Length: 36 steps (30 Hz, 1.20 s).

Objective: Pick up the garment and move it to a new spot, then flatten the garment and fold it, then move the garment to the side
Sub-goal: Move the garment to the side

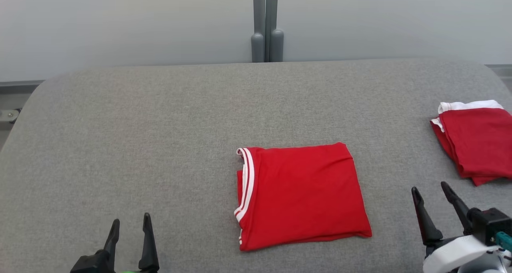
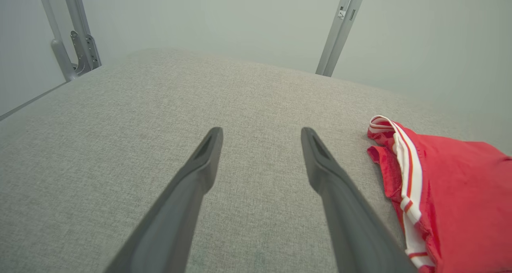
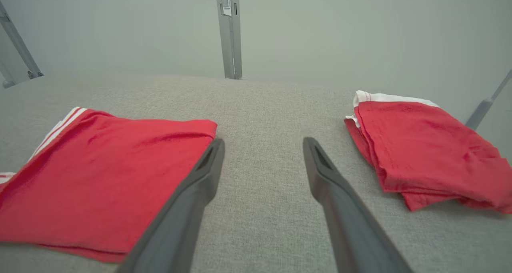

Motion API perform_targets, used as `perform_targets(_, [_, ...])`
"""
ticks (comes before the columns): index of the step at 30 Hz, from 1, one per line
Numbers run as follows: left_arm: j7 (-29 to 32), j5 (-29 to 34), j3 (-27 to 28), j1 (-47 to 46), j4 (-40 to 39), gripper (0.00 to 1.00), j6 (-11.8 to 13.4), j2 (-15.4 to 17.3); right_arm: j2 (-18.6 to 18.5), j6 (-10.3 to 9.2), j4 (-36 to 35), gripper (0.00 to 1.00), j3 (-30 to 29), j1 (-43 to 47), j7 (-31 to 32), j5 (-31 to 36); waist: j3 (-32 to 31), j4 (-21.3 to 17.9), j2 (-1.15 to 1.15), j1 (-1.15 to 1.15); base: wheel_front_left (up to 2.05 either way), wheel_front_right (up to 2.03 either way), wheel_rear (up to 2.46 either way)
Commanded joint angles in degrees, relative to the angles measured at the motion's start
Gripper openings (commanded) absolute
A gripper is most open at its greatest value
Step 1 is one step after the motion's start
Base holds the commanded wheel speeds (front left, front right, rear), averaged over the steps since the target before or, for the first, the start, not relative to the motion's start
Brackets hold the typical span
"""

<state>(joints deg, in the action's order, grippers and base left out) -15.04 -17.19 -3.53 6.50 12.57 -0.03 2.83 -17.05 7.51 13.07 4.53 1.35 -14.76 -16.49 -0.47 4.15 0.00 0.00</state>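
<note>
A red garment [image 1: 300, 195] with a white-striped collar lies folded into a neat rectangle in the middle of the grey padded table [image 1: 160, 125]. Its collar edge faces left. In the left wrist view the garment [image 2: 452, 201] sits to the right of the fingers; in the right wrist view the garment [image 3: 100, 185] lies to the left. My left gripper [image 1: 131, 223] is open near the front edge, left of the garment. At the front right my right gripper [image 1: 430, 189] is open too, between the garment and a second folded piece. Both hold nothing.
A second folded red piece with white trim [image 1: 476, 141] lies at the table's right edge, also to the right in the right wrist view [image 3: 424, 149]. A grey post [image 1: 266, 25] stands behind the table against a pale wall. Bare grey surface spreads left and back.
</note>
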Motion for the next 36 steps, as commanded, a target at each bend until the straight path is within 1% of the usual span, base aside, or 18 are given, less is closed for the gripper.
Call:
perform_targets(1, [-0.15,0.48,0.67,0.97,0.04,1.0,-0.27,0.15,1.19,-0.05,-0.87,1.0,-0.9,1.09,-0.48,1.48,-1.17,-1.24,0.0,0.0,0.0,0.0,0.0])
perform_targets(3, [-0.15,0.91,1.22,1.08,0.17,1.0,-0.6,0.15,2.57,-0.06,-2.45,1.0,-2.37,2.86,-0.52,3.77,-1.29,-1.6,0.0,0.0,0.0,0.0,0.0])
perform_targets(6, [-0.15,2.19,1.26,1.11,0.78,1.0,-2.11,0.14,5.07,-0.07,-4.66,1.0,-5.03,5.23,-0.41,6.75,-1.45,-1.9,0.0,0.0,0.0,0.0,0.0])
perform_targets(10, [-0.15,2.87,2.42,0.56,1.87,1.0,-3.32,0.15,7.02,-0.07,-5.71,1.0,-7.69,7.22,-0.4,9.24,-1.33,-1.84,0.0,0.0,0.0,0.0,0.0])
perform_targets(13, [-0.15,3.17,3.07,-0.38,2.78,1.0,-3.82,0.15,8.0,-0.07,-4.96,1.0,-8.55,7.74,-0.41,10.02,-1.23,-1.65,0.0,0.0,0.0,0.0,0.0])
perform_targets(16, [-0.15,3.09,3.36,-0.53,2.94,1.0,-4.02,0.15,8.19,-0.07,-4.64,1.0,-8.3,7.11,-0.41,10.13,-1.12,-1.57,0.0,0.0,0.0,0.0,0.0])
perform_targets(18, [-0.15,3.08,3.56,-0.54,2.93,1.0,-4.04,0.15,8.68,-0.07,-4.05,1.0,-7.96,5.97,-0.4,8.53,-0.96,-1.53,0.0,0.0,0.0,0.0,0.0])
perform_targets(20, [-0.15,2.95,3.38,-0.39,2.82,1.0,-3.93,0.15,7.67,-0.08,-3.07,1.0,-6.55,4.59,-0.41,8.01,-0.83,-1.33,0.0,0.0,0.0,0.0,0.0])
perform_targets(21, [-0.15,2.82,3.25,-0.36,2.7,1.0,-3.75,0.15,7.75,-0.07,-1.38,1.0,-5.87,3.79,-0.4,6.44,-0.6,-1.32,0.0,0.0,0.0,0.0,0.0])
perform_targets(23, [-0.15,2.62,2.99,-0.4,2.53,1.0,-3.46,0.15,6.47,-0.05,2.84,1.0,-2.9,0.56,0.56,4.11,0.01,-1.43,0.0,0.0,0.0,0.0,0.0])
perform_targets(25, [-0.15,3.11,2.25,-0.68,2.26,1.0,-3.54,0.13,5.37,-0.01,5.85,1.0,0.83,-4.68,4.37,0.45,0.96,-1.65,0.0,0.0,0.0,0.0,0.0])
perform_targets(28, [-0.15,3.61,1.24,-1.67,2.09,1.0,-3.86,0.16,3.32,-0.06,10.08,1.0,7.48,-10.97,12.71,-4.89,2.71,-1.54,0.0,0.0,0.0,0.0,0.0])
perform_targets(30, [-0.15,3.97,1.06,-2.07,1.97,1.0,-4.01,0.15,2.55,-0.07,12.56,1.0,9.88,-15.11,17.5,-9.75,3.46,-1.28,0.0,0.0,0.0,0.0,0.0])
perform_targets(32, [-0.15,4.21,1.2,-2.52,2.2,1.0,-4.05,0.15,1.75,-0.07,14.85,1.0,12.74,-18.3,21.85,-13.08,4.18,-0.77,0.0,0.0,0.0,0.0,0.0])
perform_targets(34, [-0.15,4.5,1.23,-3.14,2.39,1.0,-4.15,0.15,1.41,-0.07,17.4,1.0,13.91,-20.84,23.81,-15.85,4.71,-0.14,0.0,0.0,0.0,0.0,0.0])
perform_targets(36, [-0.15,4.73,1.22,-3.73,2.47,1.0,-4.39,0.15,1.58,-0.02,19.81,1.0,15.05,-22.4,24.31,-18.22,5.13,0.59,0.0,0.0,0.0,0.0,0.0])
